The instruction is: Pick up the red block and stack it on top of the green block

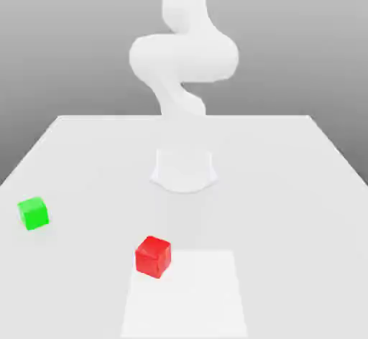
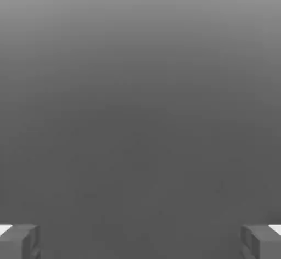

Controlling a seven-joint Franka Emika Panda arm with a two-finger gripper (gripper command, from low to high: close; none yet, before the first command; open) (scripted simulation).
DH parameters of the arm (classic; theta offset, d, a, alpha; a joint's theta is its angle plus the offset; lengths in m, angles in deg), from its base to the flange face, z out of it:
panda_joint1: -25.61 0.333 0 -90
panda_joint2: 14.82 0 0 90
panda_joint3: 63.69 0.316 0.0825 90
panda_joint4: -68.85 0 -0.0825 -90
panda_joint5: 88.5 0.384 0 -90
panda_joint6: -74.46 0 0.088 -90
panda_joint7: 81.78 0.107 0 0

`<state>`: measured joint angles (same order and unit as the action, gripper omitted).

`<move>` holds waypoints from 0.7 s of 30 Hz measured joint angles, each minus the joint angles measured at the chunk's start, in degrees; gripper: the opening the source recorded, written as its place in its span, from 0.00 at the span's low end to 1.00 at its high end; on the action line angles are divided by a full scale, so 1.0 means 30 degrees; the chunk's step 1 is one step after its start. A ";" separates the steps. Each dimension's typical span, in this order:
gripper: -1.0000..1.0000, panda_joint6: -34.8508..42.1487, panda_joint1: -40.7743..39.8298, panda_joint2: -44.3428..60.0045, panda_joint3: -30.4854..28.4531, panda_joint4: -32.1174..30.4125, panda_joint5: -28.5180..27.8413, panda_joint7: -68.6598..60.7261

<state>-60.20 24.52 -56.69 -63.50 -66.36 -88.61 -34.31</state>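
Red block [image 1: 153,256] corner toward camera, green block [image 1: 33,213] seemingly squarer-on, tool [image 2: 140,241] fingers apart, empty

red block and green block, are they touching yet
Apart. The exterior view shows bare table between the red block and the green block, which sits off toward that view's left.

The claw [image 2: 140,241] stands wide open, its two fingertips [image 2: 19,241] set far apart with nothing held or touched between them. Each fingertip is a blocky grey piece with darker shaded faces and a small bright white patch along its outer upper edge. Beyond them lies a plain grey surface, featureless, lighter far from the fingertips and shading to a darker grey close to them
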 joint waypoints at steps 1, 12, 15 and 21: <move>0.50 -0.0466 -0.0175 0.0653 0.0030 -0.0545 -0.0017 0.0264; 0.50 -0.5473 -0.1977 0.7779 0.0182 -0.6364 -0.0124 0.3095; 0.50 -0.7030 -0.2403 1.0021 0.0091 -0.8100 -0.0121 0.3930; 0.50 -1.0864 -0.2698 1.5053 -0.0156 -0.9528 0.0077 0.4692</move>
<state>-92.79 16.43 -11.54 -63.96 -94.95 -88.38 -20.23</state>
